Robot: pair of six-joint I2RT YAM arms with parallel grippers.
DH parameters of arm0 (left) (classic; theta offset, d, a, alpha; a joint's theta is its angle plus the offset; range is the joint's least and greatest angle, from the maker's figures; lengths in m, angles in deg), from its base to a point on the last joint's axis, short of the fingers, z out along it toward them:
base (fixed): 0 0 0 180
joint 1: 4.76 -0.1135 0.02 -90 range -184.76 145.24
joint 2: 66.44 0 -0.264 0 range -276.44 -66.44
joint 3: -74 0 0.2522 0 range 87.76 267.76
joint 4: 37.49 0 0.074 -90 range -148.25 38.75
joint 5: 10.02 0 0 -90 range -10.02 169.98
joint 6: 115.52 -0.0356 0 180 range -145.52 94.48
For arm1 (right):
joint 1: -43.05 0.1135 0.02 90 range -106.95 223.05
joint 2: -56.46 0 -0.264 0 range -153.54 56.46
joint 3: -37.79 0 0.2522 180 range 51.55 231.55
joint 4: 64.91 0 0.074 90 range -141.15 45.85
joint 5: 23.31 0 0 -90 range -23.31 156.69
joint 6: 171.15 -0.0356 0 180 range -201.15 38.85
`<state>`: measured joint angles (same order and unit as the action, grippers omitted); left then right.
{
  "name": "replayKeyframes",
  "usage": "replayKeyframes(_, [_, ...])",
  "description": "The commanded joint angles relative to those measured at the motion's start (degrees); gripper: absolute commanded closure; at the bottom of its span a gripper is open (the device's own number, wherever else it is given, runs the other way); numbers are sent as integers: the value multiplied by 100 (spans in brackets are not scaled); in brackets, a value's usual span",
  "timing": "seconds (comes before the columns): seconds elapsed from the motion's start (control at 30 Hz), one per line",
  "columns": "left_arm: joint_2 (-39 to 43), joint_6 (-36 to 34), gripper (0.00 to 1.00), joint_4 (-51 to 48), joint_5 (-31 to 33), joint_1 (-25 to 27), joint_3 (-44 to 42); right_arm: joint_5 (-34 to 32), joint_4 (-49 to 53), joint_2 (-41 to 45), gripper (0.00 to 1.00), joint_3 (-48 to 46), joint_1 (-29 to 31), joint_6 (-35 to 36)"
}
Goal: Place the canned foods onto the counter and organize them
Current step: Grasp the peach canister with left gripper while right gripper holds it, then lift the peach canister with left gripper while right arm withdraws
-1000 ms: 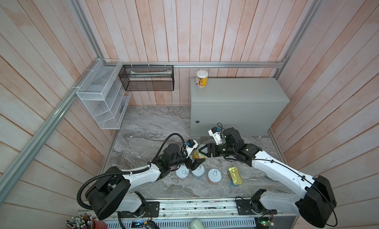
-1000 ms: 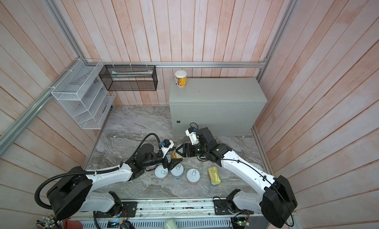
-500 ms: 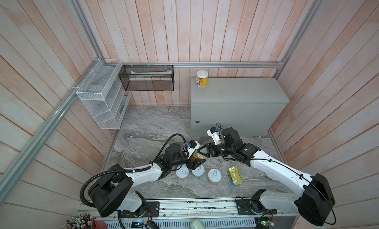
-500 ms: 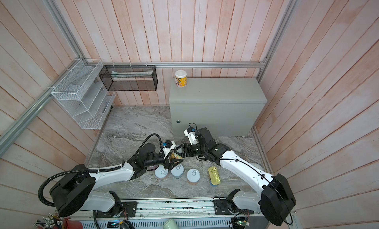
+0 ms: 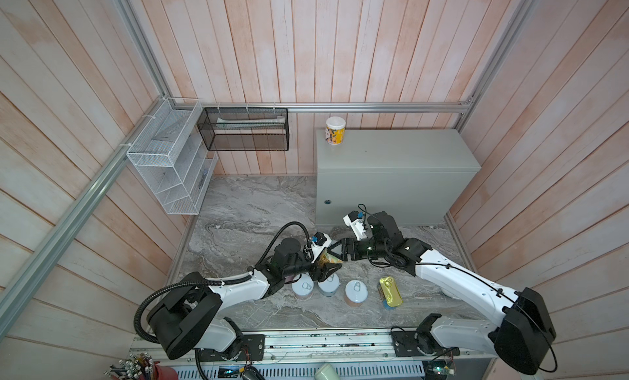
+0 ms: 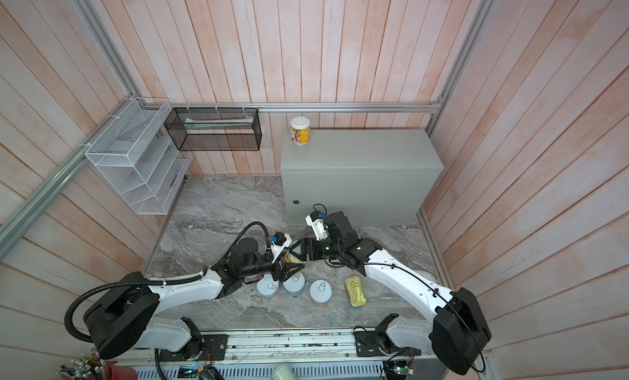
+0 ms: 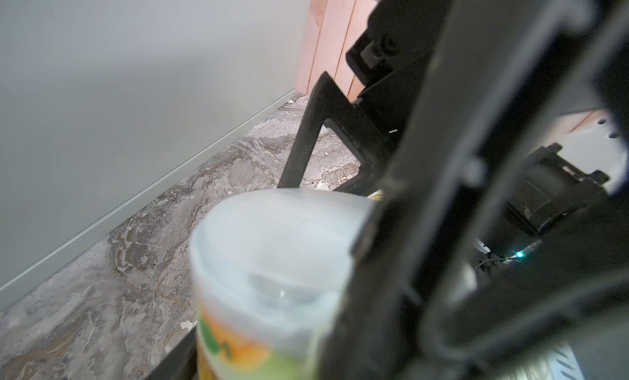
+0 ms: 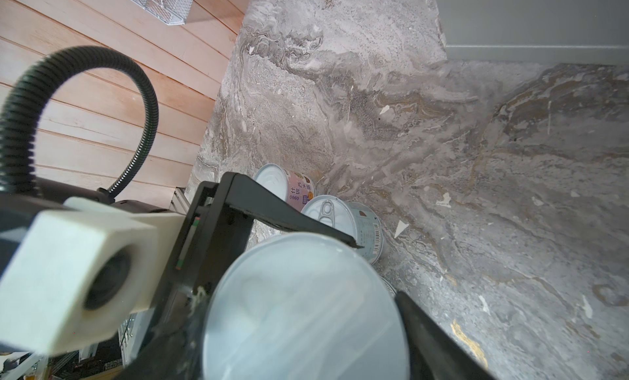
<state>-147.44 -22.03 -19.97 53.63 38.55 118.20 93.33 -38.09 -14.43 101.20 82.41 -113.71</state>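
Far left, the white wire rack (image 5: 163,164) hangs on the side wall, with the black mesh basket (image 5: 245,130) beside it on the back rail. Down over the marble floor (image 5: 245,211), the left gripper (image 5: 326,270) has its jaws clamped on the yellow-green can (image 5: 327,258). That can has a white lid, is tilted and lifted clear of the floor, below the centre in both top views. The left wrist view shows the lid up close, one black finger hard against the can's side.

Just in front of that gripper is a row standing on the floor. There's the first pull-tab can (image 5: 303,288), then the second pull-tab can (image 5: 328,286) partly under the left fingers, then the third pull-tab can (image 5: 356,290). All are upright, tabs up, close side by side.

The right gripper (image 5: 334,254) faces the left one nose to nose at the same can. Its jaws straddle the lid end, with a fingertip right at the rim in the right wrist view. Whether the pads press on it, I cannot tell: too tight, too blurred.

At the back, the other white-lidded can (image 5: 335,131) stands upright on the back left corner of the counter (image 5: 401,150). Further right on the floor, the gold oblong tin (image 5: 390,290) lies flat, near the third can but apart.
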Motion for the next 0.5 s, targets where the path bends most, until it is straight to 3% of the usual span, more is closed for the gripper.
replayKeyframes(0.0, [20,56,43,256,249,1,57,-458,282,135,10,131,37,288])
replayKeyframes(0.27, [20,207,44,142,438,1,77,-699,395,377,6,-82,-14,321])
replayKeyframes(0.47, [88,249,44,114,504,2,53,-1410,557,566,6,-366,-21,247])
